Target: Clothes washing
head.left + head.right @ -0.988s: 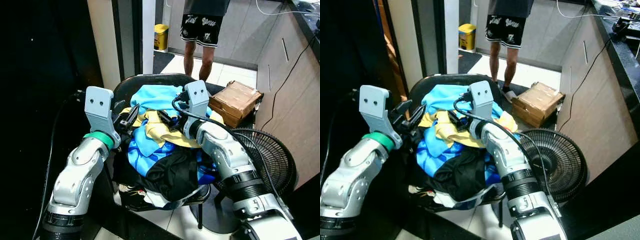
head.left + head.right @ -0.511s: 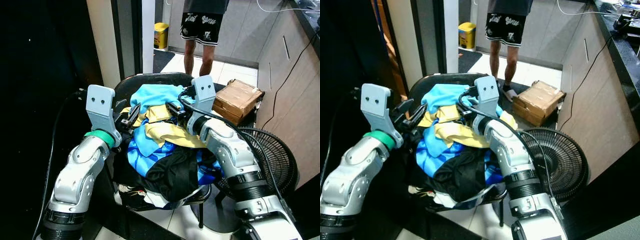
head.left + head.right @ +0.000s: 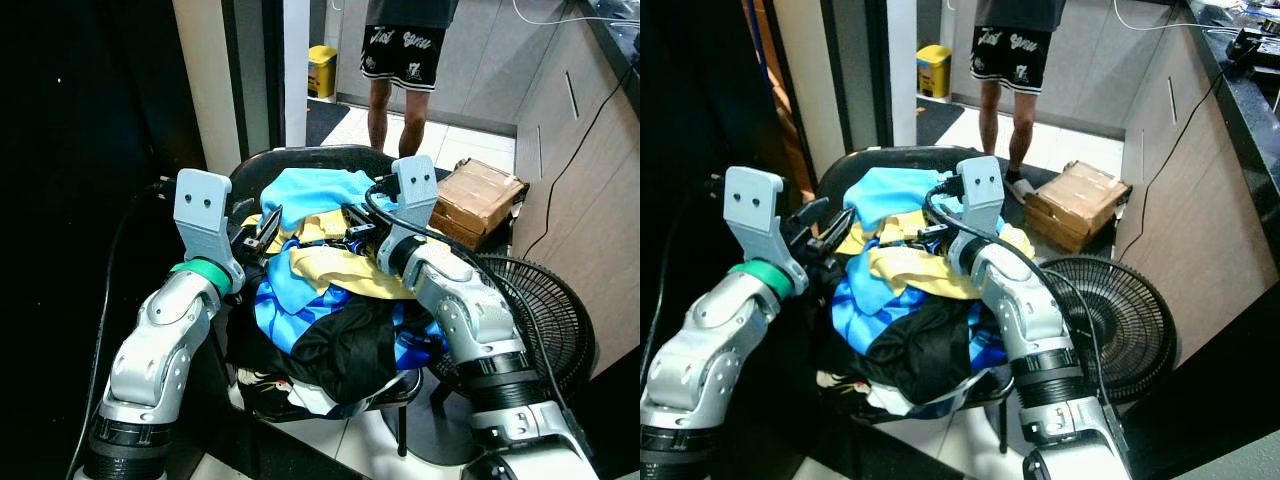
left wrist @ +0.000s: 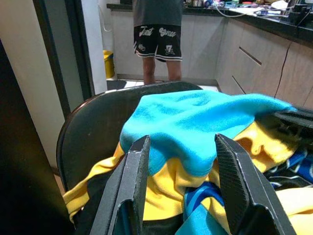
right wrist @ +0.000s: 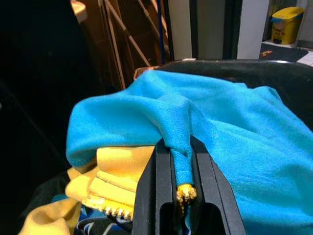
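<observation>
Mid-frame chair (image 3: pixel 300 160): your right gripper (image 5: pixel 180 183) pinches the turquoise garment (image 3: pixel 315 190), left gripper (image 4: pixel 183 188) open beside; lift it next

Colours, clothes pile on black chair (image 3: pixel 300 160):
- Top: turquoise garment (image 5: pixel 230 132), plain, with yellow zip teeth at the pinched fold.
- Under it: yellow garment (image 3: pixel 345 268), plain, ribbed yellow edge in the right wrist view.
- Middle: brighter blue garment (image 3: pixel 285 300) with dark patterning.
- Front edge of chair: black garment (image 3: pixel 345 345); white fabric (image 3: pixel 300 395) below it.

Right gripper (image 5: pixel 182 186): black fingers, silver arm, grey wrist block. Left gripper (image 4: pixel 183 186): black ribbed fingers (image 4: pixel 129 186), green band on silver arm.

Surroundings: brown cardboard box (image 3: pixel 480 200); black fan grille (image 3: pixel 550 320); yellow bin (image 3: pixel 321 72); person in black shorts (image 3: pixel 403 55) with white lettering; beige cabinets (image 3: pixel 570 150); pale floor tiles (image 3: pixel 450 150).
</observation>
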You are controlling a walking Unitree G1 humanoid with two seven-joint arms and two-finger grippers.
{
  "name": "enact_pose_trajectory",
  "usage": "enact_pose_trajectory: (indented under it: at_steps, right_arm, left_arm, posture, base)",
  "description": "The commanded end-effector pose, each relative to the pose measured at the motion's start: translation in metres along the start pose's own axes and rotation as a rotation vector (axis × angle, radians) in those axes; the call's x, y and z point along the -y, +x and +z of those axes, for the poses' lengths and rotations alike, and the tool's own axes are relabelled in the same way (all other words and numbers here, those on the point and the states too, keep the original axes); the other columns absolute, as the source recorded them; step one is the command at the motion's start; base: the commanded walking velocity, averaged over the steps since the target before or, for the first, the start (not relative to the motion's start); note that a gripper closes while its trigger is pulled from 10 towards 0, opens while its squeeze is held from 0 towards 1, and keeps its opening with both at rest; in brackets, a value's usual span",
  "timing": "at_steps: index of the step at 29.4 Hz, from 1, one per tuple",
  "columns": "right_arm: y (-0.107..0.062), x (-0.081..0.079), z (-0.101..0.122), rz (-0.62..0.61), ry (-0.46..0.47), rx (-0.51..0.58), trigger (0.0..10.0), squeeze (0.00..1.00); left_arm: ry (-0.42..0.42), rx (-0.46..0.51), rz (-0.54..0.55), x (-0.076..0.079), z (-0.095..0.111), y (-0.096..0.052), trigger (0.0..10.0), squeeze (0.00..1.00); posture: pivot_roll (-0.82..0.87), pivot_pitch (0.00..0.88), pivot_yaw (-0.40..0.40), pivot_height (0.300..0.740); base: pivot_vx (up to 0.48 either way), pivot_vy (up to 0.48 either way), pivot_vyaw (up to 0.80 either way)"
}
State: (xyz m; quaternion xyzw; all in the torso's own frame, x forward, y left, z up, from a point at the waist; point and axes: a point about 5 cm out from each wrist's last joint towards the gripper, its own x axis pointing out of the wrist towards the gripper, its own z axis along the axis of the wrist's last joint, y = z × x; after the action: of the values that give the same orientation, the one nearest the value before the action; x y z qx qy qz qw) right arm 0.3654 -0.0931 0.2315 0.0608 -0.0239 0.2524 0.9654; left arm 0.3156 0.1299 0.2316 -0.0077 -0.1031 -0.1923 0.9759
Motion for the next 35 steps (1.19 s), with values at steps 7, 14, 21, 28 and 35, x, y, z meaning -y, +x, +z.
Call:
enact_pose_trajectory:
  at_steps: [7, 14, 21, 28, 35]
  right_arm:
    - [-0.042, 0.029, 0.151, -0.224, 0.316, 0.89, 0.0, 0.0]
    - [-0.104, 0.062, 0.23, -0.276, 0.444, 1.3, 0.0, 0.0]
    - [-0.071, 0.066, 0.192, -0.346, 0.293, 0.981, 0.0, 0.0]
    - [-0.039, 0.056, 0.141, -0.353, 0.141, 0.638, 0.0, 0.0]
    - [-0.022, 0.043, 0.09, -0.263, 0.11, 0.382, 3.3, 0.0]
  left_arm:
    - [0.009, 0.002, 0.052, -0.006, -0.001, 0.002, 10.0, 0.0]
    - [-0.02, 0.033, 0.093, -0.011, 0.003, 0.002, 10.0, 0.0]
    - [-0.015, 0.037, 0.109, -0.012, 0.003, 0.003, 10.0, 0.0]
    - [-0.014, 0.012, 0.112, -0.014, 0.002, 0.002, 10.0, 0.0]
    - [-0.007, -0.042, 0.111, -0.013, -0.005, 0.001, 10.0, 0.0]
  posture:
    - [0.11, 0.025, 0.06, 0.74]
    - [0.12, 0.031, 0.056, 0.74]
    - [0.12, 0.025, 0.053, 0.74]
    - [0.12, 0.025, 0.058, 0.74]
    - [0.12, 0.024, 0.057, 0.74]
  base:
    - [0.0, 0.0, 0.0]
    - [0.0, 0.0, 0.0]
    - [0.0, 0.0, 0.0]
    - [0.0, 0.0, 0.0]
    - [0.0, 0.0, 0.0]
